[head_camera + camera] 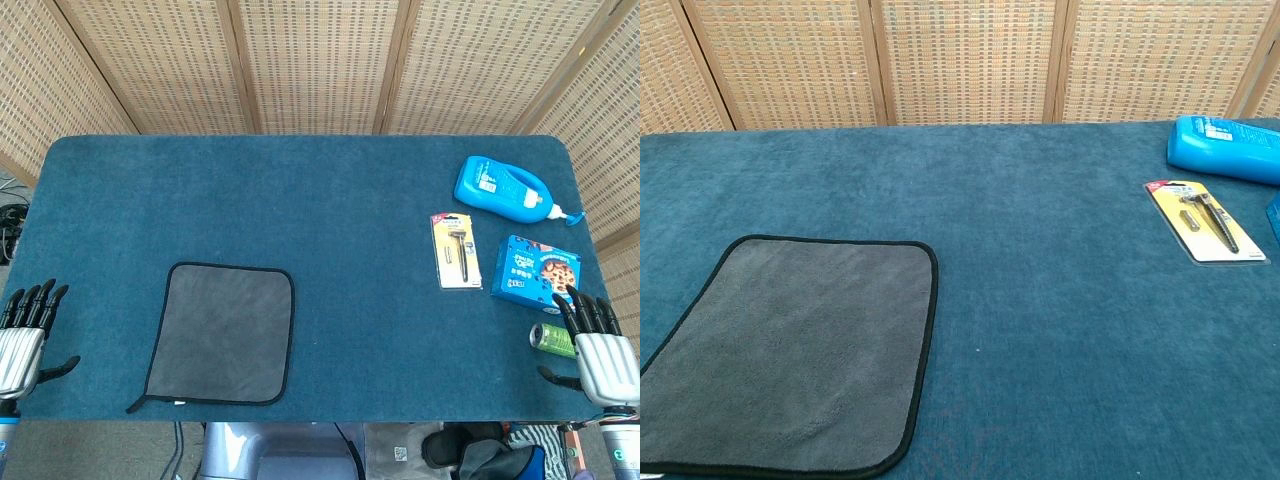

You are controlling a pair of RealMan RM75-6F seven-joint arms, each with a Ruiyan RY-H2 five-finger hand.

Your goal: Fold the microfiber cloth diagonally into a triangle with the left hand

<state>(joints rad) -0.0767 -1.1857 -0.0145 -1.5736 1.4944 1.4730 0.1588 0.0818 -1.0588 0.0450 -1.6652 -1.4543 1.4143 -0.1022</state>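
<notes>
Across the whole frame: blue carpeted surface [330, 230], woven screen panels [320, 60] behind it. On the near-left part of the surface lies the grey microfiber cloth [222, 335], flat and unfolded, black-edged, with a small loop tab at its near-left corner; the chest view shows it spread out fully, no corner lifted.

Far right, near the back edge: blue detergent bottle [502, 186] lying on its side, white spout pointing right. Just in front of it, a blue cookie box [537, 268]. Left of the box, apart from it, a carded razor pack [456, 250] lying flat. Near the right front edge, a small green can [552, 338] on its side.

Left hand [24, 340] sits at the near-left edge of the surface, released, fingers spread and pointing away, well apart from the cloth. Right hand [600, 350] at the near-right edge, likewise released with fingers spread, just beside the can; contact cannot be told.
</notes>
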